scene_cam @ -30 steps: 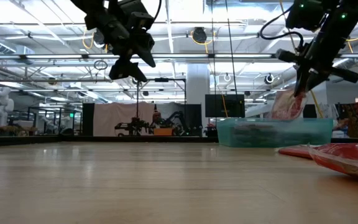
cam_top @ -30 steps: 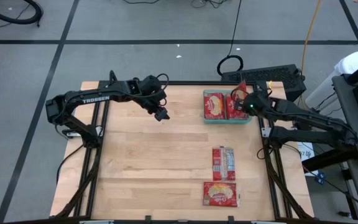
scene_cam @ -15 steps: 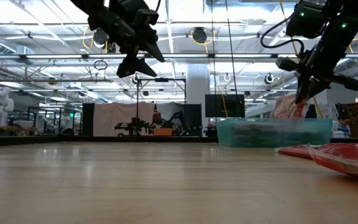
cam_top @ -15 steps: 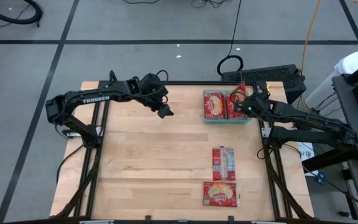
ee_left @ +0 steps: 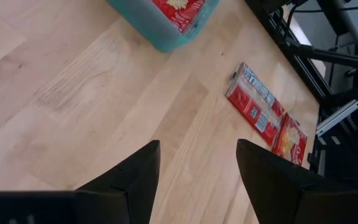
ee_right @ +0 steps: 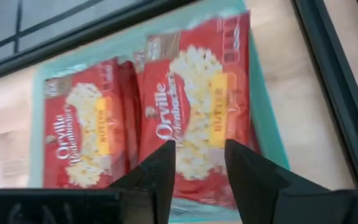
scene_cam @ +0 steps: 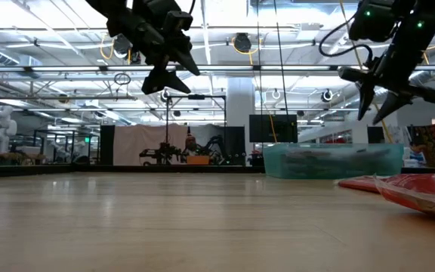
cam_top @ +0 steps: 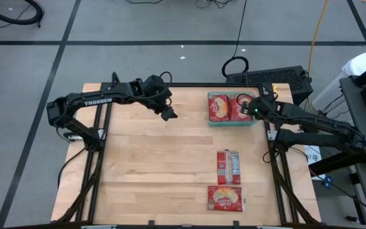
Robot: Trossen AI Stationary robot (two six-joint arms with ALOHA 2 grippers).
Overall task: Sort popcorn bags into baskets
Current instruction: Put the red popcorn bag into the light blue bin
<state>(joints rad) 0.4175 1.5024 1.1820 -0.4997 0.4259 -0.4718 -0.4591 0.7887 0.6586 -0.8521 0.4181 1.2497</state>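
Top two popcorn bags (cam_top: 230, 107) side by side in basket (cam_top: 232, 122), long axes parallel; right gripper (scene_cam: 379, 103) above, fingers apart.

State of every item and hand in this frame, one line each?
Teal basket: holds more than two popcorn bags, top two faces up.
Bag in basket: lying flat, released.
Two bags on table: unsorted.
Right hand: open above basket, empty.
Left hand: open, raised, empty.
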